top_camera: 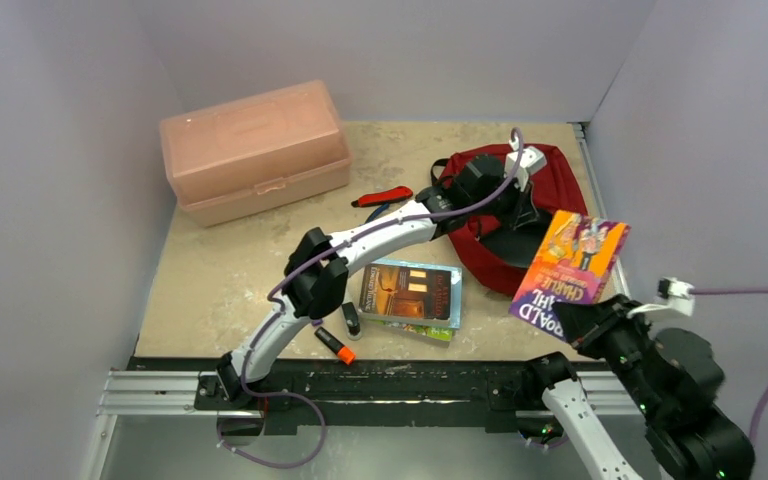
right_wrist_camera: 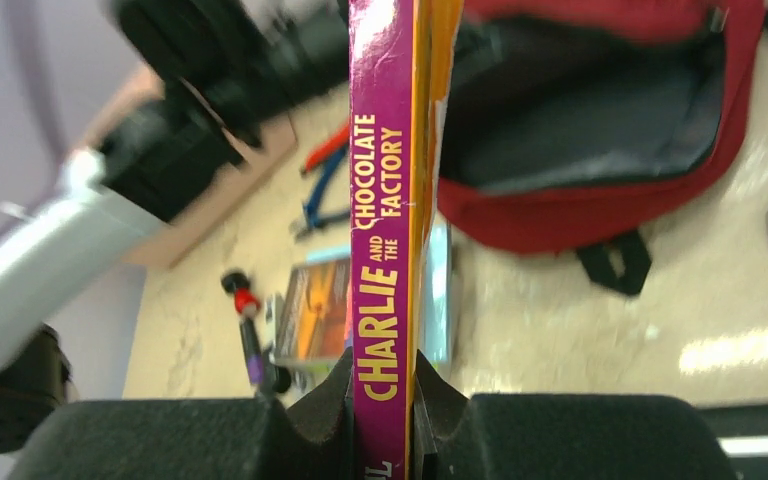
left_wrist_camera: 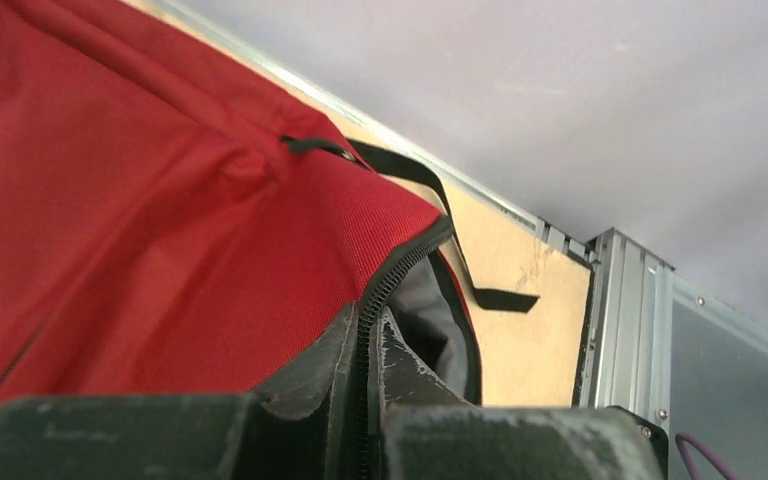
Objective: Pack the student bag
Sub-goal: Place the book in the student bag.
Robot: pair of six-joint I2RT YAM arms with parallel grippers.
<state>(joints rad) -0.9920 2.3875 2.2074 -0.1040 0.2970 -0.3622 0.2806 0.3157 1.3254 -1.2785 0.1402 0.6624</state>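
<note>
Paperback [right_wrist_camera: 385, 250] spine, yellow on purple: "CHARLIE AND THE CHOCOLATE FACTORY", its cover [top_camera: 572, 262] from above: "ROALD", second book [top_camera: 410, 292] near the tabletop's near edge: lettering unreadable.

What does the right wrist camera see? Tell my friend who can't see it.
The right jaws pinch a purple-spined book, Charlie and the Chocolate Factory. Behind it the red student bag lies open on the table, with another book nearby.

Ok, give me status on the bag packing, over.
Left gripper shut on zipper edge of student bag, mouth open. Right gripper shut on Charlie book, not yet in the bag. Left arm overhangs part of the mouth.
</note>
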